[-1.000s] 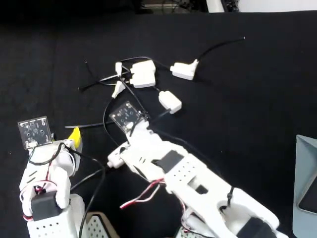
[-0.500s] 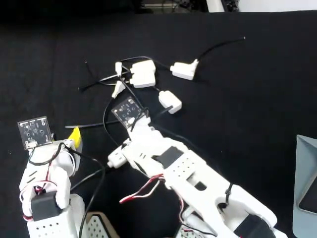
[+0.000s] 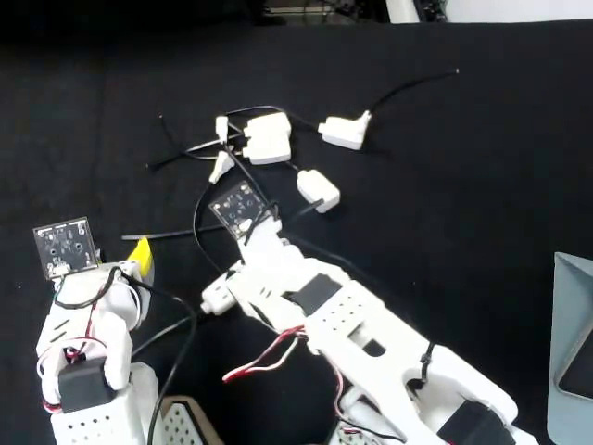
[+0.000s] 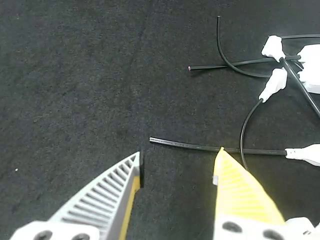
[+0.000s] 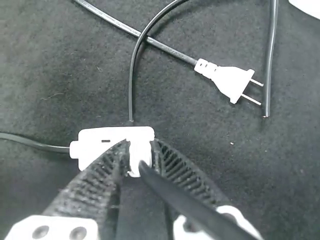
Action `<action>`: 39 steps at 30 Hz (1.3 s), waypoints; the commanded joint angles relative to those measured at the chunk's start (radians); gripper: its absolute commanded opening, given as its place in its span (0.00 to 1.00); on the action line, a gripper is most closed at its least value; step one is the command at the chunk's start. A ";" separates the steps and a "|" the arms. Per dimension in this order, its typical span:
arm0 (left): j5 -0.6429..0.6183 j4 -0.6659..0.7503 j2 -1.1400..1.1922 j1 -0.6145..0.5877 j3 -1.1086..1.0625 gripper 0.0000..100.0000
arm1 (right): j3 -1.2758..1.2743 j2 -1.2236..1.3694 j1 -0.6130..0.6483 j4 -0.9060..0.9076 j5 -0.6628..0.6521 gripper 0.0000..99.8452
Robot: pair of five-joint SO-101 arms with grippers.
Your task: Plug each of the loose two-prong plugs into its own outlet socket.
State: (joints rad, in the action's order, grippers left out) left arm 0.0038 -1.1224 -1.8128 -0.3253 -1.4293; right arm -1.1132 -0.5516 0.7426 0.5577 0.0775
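Judging by how things lie, the job is barely begun: only one plug can be seen seated in a socket.

Nearest, at the lower left of the high view, the left gripper [image 4: 178, 162] hangs over the black table [image 4: 75, 75]. Its grey and yellow fingers are spread wide with nothing between them. A thin black cable [image 4: 190, 145] lies on the cloth just past the fingertips.

Farther in, at the middle of the high view, the right gripper [image 5: 139, 156] is down at the table and has its fingertips at one end of a white connector [image 5: 110, 141]. The fingers are shut, not clamped on the connector's sides. A cord leaves one end of it. I cannot tell whether it is a plug or a socket, as no prongs show.

Just beyond it a loose two-prong plug [image 5: 227, 82] lies flat with its prongs bare, touching nothing but its own cord.

Farthest, in the upper middle of the high view, four socket blocks [image 3: 267, 137] sit among tangled cords. Two small plugs [image 3: 220, 167] lie just beside the leftmost block. These look unplugged, though the gap is hard to read.

So most pairings seem left to do, and only the right gripper is closed at a connector.
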 commanded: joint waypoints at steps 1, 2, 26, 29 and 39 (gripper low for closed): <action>-0.003 -0.003 -0.006 -0.008 0.004 0.24 | 0.056 0.030 0.015 -0.005 0.012 0.01; -0.003 -0.003 -0.006 -0.008 0.004 0.24 | 0.067 0.051 0.020 -0.005 0.012 0.01; -0.003 -0.003 -0.006 -0.015 0.004 0.24 | 0.168 0.326 0.038 0.020 -0.018 0.01; -0.003 -0.003 -0.006 -0.015 0.004 0.24 | 0.174 0.234 -0.011 0.052 -0.020 0.01; -0.003 -0.003 -0.006 -0.015 0.002 0.24 | 0.237 -0.189 -0.318 0.123 -0.011 0.01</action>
State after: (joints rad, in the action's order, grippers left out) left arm 0.0038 -1.1224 -1.8128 -0.3253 -1.4308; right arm -0.9551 -0.6513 0.5201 0.6759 0.0621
